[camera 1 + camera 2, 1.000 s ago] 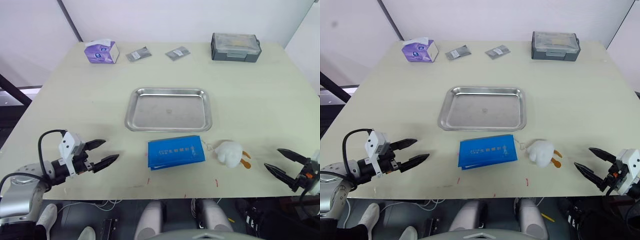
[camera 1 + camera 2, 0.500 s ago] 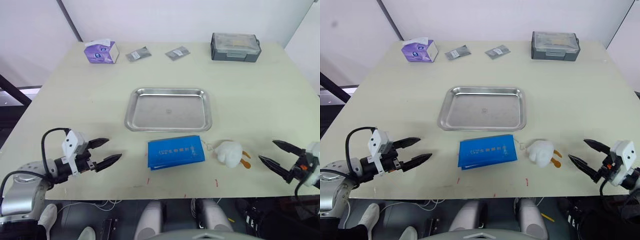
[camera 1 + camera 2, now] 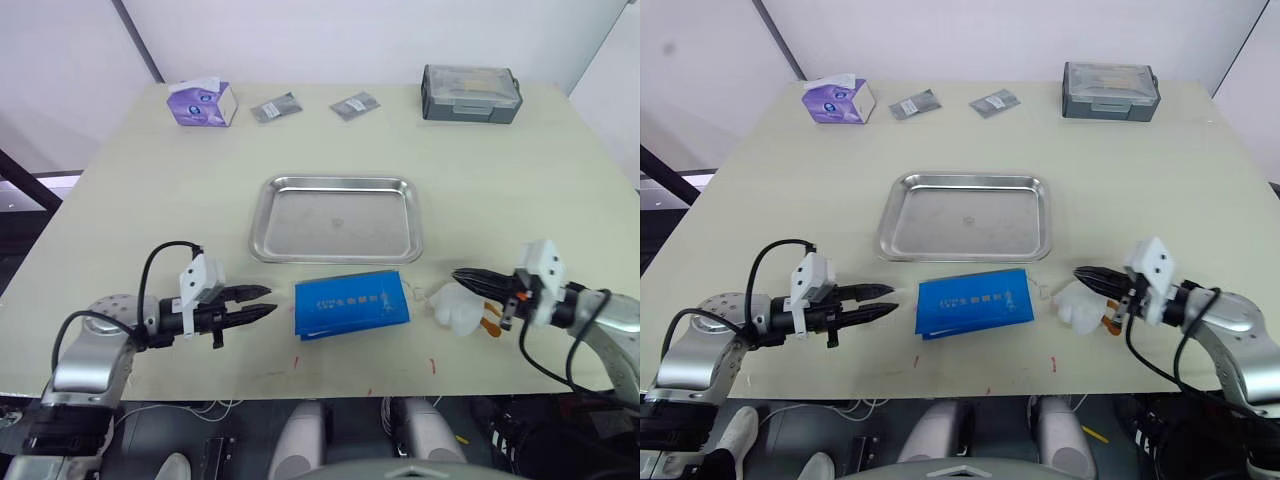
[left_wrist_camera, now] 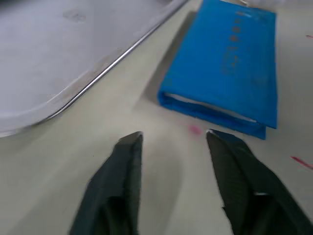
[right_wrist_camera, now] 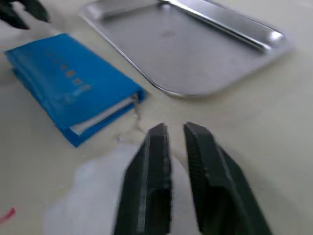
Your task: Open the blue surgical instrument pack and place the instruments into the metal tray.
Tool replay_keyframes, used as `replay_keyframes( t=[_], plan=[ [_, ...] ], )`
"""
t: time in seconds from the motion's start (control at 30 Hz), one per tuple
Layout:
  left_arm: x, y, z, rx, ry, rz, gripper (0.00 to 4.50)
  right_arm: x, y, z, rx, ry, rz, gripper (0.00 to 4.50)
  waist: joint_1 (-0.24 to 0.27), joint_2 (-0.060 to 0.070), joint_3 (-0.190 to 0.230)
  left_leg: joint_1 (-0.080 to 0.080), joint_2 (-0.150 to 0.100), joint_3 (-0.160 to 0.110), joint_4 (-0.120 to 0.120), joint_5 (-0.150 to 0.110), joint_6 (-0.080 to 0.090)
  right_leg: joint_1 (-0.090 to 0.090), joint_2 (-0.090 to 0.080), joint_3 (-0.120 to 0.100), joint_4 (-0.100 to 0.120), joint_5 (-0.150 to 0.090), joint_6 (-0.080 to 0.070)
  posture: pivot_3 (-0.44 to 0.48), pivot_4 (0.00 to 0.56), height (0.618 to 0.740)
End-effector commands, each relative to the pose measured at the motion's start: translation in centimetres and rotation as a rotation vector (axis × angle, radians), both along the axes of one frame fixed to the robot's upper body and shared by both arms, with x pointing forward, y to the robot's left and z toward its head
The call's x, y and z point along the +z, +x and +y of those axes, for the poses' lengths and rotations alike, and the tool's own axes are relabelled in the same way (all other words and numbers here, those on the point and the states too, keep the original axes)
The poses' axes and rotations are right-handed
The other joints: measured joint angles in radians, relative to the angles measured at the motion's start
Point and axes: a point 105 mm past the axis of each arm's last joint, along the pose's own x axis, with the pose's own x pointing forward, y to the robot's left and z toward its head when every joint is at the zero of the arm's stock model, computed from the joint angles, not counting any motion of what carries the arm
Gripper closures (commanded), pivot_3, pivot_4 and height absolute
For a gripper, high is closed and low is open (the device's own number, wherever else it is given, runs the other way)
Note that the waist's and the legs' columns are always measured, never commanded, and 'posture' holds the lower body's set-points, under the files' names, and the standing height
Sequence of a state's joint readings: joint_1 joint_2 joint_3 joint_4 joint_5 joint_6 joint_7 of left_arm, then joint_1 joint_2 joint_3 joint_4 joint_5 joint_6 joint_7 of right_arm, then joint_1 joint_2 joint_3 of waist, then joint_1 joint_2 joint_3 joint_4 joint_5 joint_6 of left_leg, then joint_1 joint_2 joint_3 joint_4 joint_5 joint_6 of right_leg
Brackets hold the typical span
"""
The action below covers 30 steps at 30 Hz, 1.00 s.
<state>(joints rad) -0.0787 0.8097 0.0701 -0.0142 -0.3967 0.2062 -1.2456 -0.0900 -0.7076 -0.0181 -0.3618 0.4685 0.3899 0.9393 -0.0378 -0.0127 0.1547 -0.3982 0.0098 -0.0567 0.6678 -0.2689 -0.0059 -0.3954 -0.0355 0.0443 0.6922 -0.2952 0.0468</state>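
Observation:
The blue surgical instrument pack [image 3: 352,303] lies closed and flat on the table, just in front of the metal tray [image 3: 337,181], which holds nothing. The instruments are hidden. My left gripper [image 3: 262,302] points at the pack's left end, a short way off it. Its jaws stand narrowly open with nothing between them, as the left wrist view shows with the gripper [image 4: 173,137] facing the pack [image 4: 230,63]. My right gripper [image 3: 462,277] is shut and empty, to the right of the pack. The right wrist view has its tips [image 5: 175,128] low over a white soft object [image 5: 98,196].
The white soft object [image 3: 458,307] with orange bits lies right of the pack. Along the far edge are a purple tissue box [image 3: 203,103], two grey foil packets [image 3: 277,108] [image 3: 355,105] and a grey lidded box [image 3: 471,94]. The table's front edge is close behind both grippers.
Both arms have swung inward from the table's front corners toward the pack. The left gripper has narrowed from wide open, and the right gripper has gone from wide open to shut.

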Motion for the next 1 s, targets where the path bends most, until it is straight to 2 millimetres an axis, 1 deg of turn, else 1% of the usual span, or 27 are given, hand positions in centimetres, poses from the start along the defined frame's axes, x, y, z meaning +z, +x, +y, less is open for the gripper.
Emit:
replay_keyframes(
  t=[0.03, 0.13, 0.17, 0.2, 0.27, 0.3, 0.43, 0.5, 0.57, 0.7, 0.87, 1.0],
  plan=[
    [-0.1, 0.3, -0.3, -0.045, 0.017, -0.023, 4.4, 0.2, -0.9, 2.2, 0.08, -0.052, 0.009, 4.5, 0.001, 0.0, 0.0, 0.0, 0.0, 0.0, 0.0, 0.0, 0.0, 0.0, 0.0, 0.0, 0.0, 0.0, 0.0, 0.0, 0.15, 0.734],
    [-0.4, 0.5, -0.5, -0.06, 0.022, -0.024, 4.46, -0.7, -1.7, 3.1, 0.113, -0.096, 0.049, 4.5, 0.001, 0.0, 0.0, -0.001, 0.0, 0.0, 0.0, 0.0, 0.0, 0.0, 0.0, 0.0, 0.0, 0.0, 0.0, 0.0, 0.15, 0.734],
    [-0.5, 0.6, -0.7, -0.065, 0.024, -0.023, 4.46, -1.3, -1.9, 3.3, 0.11, -0.121, 0.068, 4.5, 0.001, 0.0, 0.0, -0.001, 0.0, -0.001, 0.0, 0.0, 0.0, 0.0, 0.0, 0.0, 0.0, 0.0, 0.0, 0.0, 0.15, 0.734],
    [-0.7, 0.7, -0.9, -0.072, 0.025, -0.022, 4.46, -1.9, -1.9, 3.4, 0.1, -0.158, 0.07, 4.5, 0.001, 0.0, 0.0, -0.001, 0.0, -0.001, 0.0, 0.0, 0.0, 0.0, 0.0, -0.001, 0.0, 0.0, 0.0, 0.0, 0.15, 0.734],
    [-0.8, 0.8, -1.1, -0.079, 0.026, -0.021, 4.46, -2.6, -1.7, 3.5, 0.087, -0.201, 0.063, 4.5, 0.001, 0.0, 0.0, -0.001, -0.001, -0.001, 0.0, 0.0, 0.0, 0.0, 0.0, -0.001, 0.0, 0.0, 0.0, 0.0, 0.15, 0.734],
    [-0.9, 0.8, -1.3, -0.09, 0.026, -0.019, 4.46, -2.8, -1.2, 3.3, 0.062, -0.24, 0.039, 4.5, 0.001, 0.0, 0.0, -0.001, -0.001, -0.001, 0.0, 0.0, 0.0, 0.0, 0.0, -0.001, 0.0, 0.0, 0.0, 0.0, 0.15, 0.734],
    [-1.1, 1.2, -1.9, -0.109, 0.027, -0.018, 4.46, -2.7, 0.4, 2.6, 0.004, -0.349, -0.026, 4.5, -0.002, 0.0, 0.0, -0.001, -0.001, -0.001, 0.001, 0.0, 0.0, 0.0, 0.0, 0.0, 0.0, 0.0, 0.0, 0.0, 0.15, 0.734],
    [-1.3, 1.4, -2.3, -0.121, 0.03, -0.019, 4.46, -2.5, 0.7, 2.9, 0.013, -0.369, -0.049, 4.5, -0.001, 0.0, 0.0, -0.001, -0.002, -0.001, 0.001, 0.0, 0.0, 0.0, 0.0, -0.001, 0.0, 0.0, 0.0, 0.0, 0.15, 0.734],
    [-1.4, 1.5, -2.7, -0.135, 0.028, -0.02, 4.46, -1.9, 1.0, 3.7, 0.019, -0.339, -0.058, 4.5, -0.001, 0.0, 0.0, -0.001, -0.002, -0.001, 0.001, 0.0, 0.0, 0.0, 0.0, -0.001, 0.0, 0.0, 0.0, 0.0, 0.15, 0.734],
    [-1.5, 1.8, -3.2, -0.144, 0.022, -0.025, 4.46, -1.8, 1.2, 4.4, 0.038, -0.335, -0.06, 4.5, 0.001, 0.0, 0.0, -0.001, -0.002, -0.002, 0.001, 0.0, 0.0, 0.0, 0.0, -0.001, 0.0, 0.0, 0.0, 0.0, 0.15, 0.734],
    [-1.7, 1.7, -3.3, -0.143, 0.018, -0.023, 4.46, -2.4, 0.7, 5.0, 0.101, -0.403, -0.081, 4.5, 0.002, 0.0, 0.0, -0.001, -0.002, -0.002, 0.001, 0.0, 0.0, 0.0, -0.001, -0.001, 0.0, 0.0, 0.0, 0.0, 0.15, 0.734],
    [-1.6, 1.8, -3.5, -0.128, -0.007, -0.019, 4.46, -2.2, 0.5, 6.2, 0.123, -0.346, -0.067, 4.5, 0.002, 0.0, 0.0, -0.001, -0.002, -0.002, 0.001, 0.0, 0.0, 0.0, -0.001, -0.001, 0.0, 0.0, 0.0, 0.0, 0.15, 0.734]
  ],
)
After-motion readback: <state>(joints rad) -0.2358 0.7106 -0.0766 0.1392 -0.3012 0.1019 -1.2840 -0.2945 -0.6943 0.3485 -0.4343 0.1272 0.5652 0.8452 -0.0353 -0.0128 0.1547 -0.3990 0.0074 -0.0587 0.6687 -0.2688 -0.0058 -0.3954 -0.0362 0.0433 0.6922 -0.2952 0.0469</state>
